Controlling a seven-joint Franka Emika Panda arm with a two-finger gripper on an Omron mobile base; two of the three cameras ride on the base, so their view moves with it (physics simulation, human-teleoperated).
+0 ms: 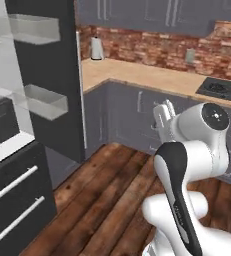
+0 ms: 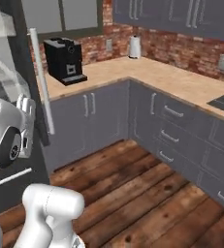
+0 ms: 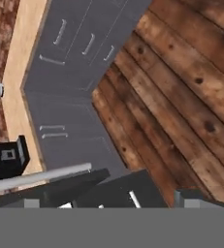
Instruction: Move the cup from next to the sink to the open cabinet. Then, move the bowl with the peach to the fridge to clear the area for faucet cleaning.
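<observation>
The fridge (image 1: 42, 100) stood open at the left of the left base view, its dark door edge-on, two pale translucent door bins (image 1: 46, 100) one above the other, and two dark grey drawers (image 1: 14, 200) with silver bar handles below. In the right base view the same fridge door showed as a dark slab with a long pale bar handle (image 2: 41, 82) running down it. The floor (image 2: 147, 193) was dark reddish wood planks, knotted and streaked, laid diagonally across both base views. An L-shaped run of grey base cabinets (image 2: 108, 116) with silver handles wrapped the corner, topped with a pale wood-grain counter (image 2: 152, 72); behind it ran a red brick backsplash (image 1: 152, 47), with grey wall cabinets (image 2: 181, 17) above. On the counter sat a black coffee machine (image 2: 65, 60) near the fridge, a white paper-towel roll (image 2: 135, 47) in the corner against the brick (it also showed in the left base view), and a black cooktop (image 1: 219, 89) set into the counter further right. The arm was folded up near the base, its white elbow close to the fridge side. The gripper (image 3: 108, 201) pointed down at the floor and cabinet corner in the hand view; only its dark finger tips (image 3: 191, 197) showed along the bottom edge, set wide apart with nothing between them, so it was spread wide and empty. Cup, bowl and peach could not be made out from this position.
</observation>
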